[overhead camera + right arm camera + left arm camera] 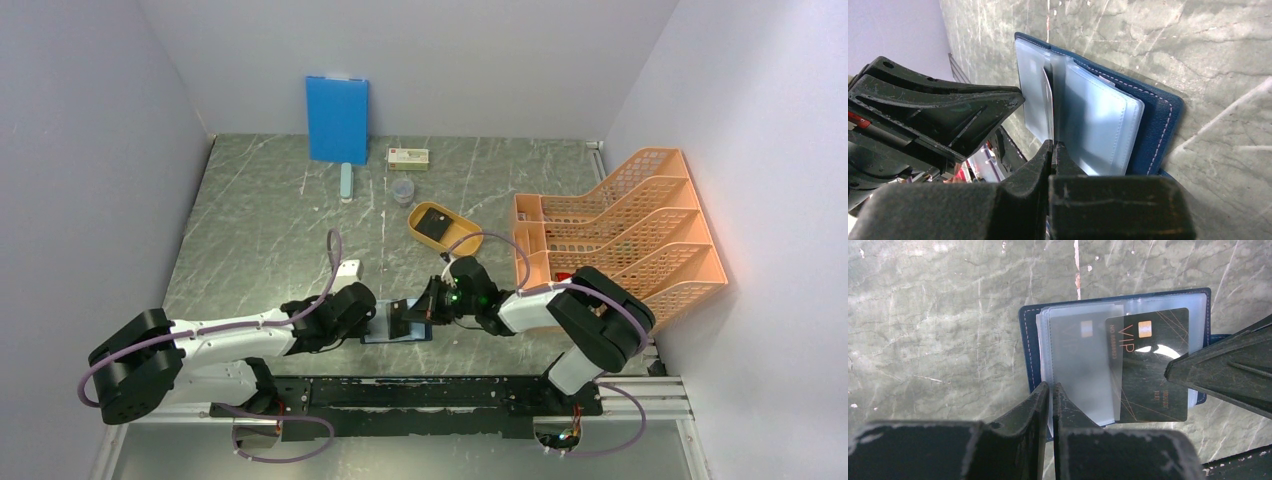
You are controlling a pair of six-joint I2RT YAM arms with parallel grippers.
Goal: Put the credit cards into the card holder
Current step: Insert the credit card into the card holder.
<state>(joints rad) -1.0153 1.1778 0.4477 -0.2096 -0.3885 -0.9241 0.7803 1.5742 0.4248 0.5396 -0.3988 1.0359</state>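
My left pincer (1051, 387) is pinching a clear sleeve (1083, 370) of the card holder (1029, 340), which is lying open on the table (948, 315) between both pincers, while my right pincer (1052, 147), clamped on the VIP card (1148, 387), is risking a snagged corner.

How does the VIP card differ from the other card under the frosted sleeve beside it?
VIP card: mostly bare, print sharp, one edge under a clear sleeve; sleeved card: fully covered, only a faint gold chip shows. The right pincer grips the VIP card, not the sleeved card. Both have gold chips and sit in the open card holder.
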